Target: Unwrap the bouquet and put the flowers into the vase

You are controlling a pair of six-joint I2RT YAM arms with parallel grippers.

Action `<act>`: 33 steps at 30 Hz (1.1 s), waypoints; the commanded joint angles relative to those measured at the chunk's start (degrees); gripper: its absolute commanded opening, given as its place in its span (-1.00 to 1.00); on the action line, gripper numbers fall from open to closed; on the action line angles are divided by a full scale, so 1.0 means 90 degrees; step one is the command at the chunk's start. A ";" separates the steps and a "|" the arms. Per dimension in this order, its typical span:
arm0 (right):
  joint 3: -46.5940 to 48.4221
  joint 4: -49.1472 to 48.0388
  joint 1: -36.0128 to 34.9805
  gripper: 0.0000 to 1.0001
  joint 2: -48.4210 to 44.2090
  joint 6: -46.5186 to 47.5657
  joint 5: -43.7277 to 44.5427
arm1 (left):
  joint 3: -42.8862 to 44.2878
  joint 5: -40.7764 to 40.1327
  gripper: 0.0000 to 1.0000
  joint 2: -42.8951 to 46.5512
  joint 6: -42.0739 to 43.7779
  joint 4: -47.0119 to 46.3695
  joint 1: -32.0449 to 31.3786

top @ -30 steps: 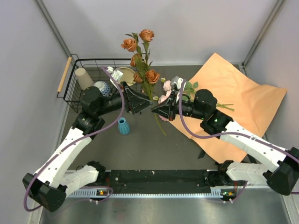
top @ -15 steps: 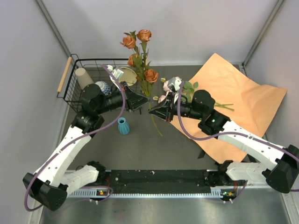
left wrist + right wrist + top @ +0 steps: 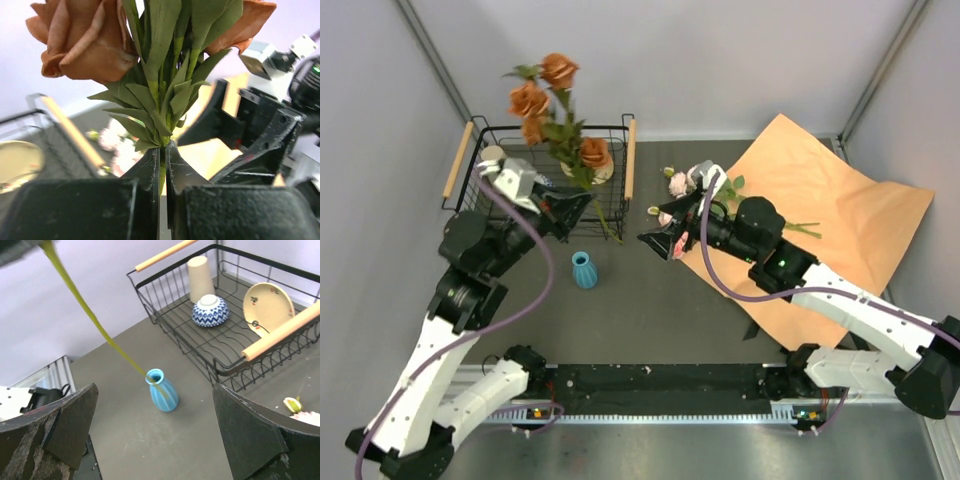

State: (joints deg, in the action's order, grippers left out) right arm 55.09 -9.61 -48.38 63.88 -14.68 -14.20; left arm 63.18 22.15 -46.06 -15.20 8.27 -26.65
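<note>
- The left gripper [image 3: 566, 210] has its jaws pressed together on the green stems of the rust-orange roses [image 3: 528, 100]. It holds them up behind the vase [image 3: 584, 270] and to its left.
- In the left wrist view, its two scuffed black fingers [image 3: 149, 172] pinch the stems just below a tuft of pointed, matte green leaves.
- The roses have soft, fabric-like petals. One thin stem [image 3: 603, 216] slants down from the grip, and its tip ends near the vase.
- In the right wrist view this stem crosses the vase mouth; whether it touches the rim cannot be told.
- The right gripper [image 3: 660, 243] is to the right of the vase with its jaws spread wide. Its blunt black fingers [image 3: 65, 425] hold nothing.
- The vase is small, glossy teal-blue and ribbed, with a narrow neck. It stands upright on the dark matte table [image 3: 650, 320].
- The pink peonies and cream buds [image 3: 682, 185] lie well right of the vase, at the edge of the flat orange-tan paper [image 3: 840, 200].
- A black wire basket [image 3: 628, 160] with wooden handles sits behind the vase. It holds a beige cup [image 3: 200, 272], a blue-and-white bowl [image 3: 210, 310] and a cream plate [image 3: 267, 302].
</note>
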 commanded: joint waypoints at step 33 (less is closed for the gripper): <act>-0.0330 0.0208 -0.0064 0.98 0.0061 -0.0029 0.0933 | -0.0731 -0.3292 -1.00 0.0753 0.0879 0.0672 0.0022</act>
State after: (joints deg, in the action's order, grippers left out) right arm 52.38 -6.31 -48.38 64.27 -15.16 -6.07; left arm 55.64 -8.60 -40.07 -5.15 14.59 -26.65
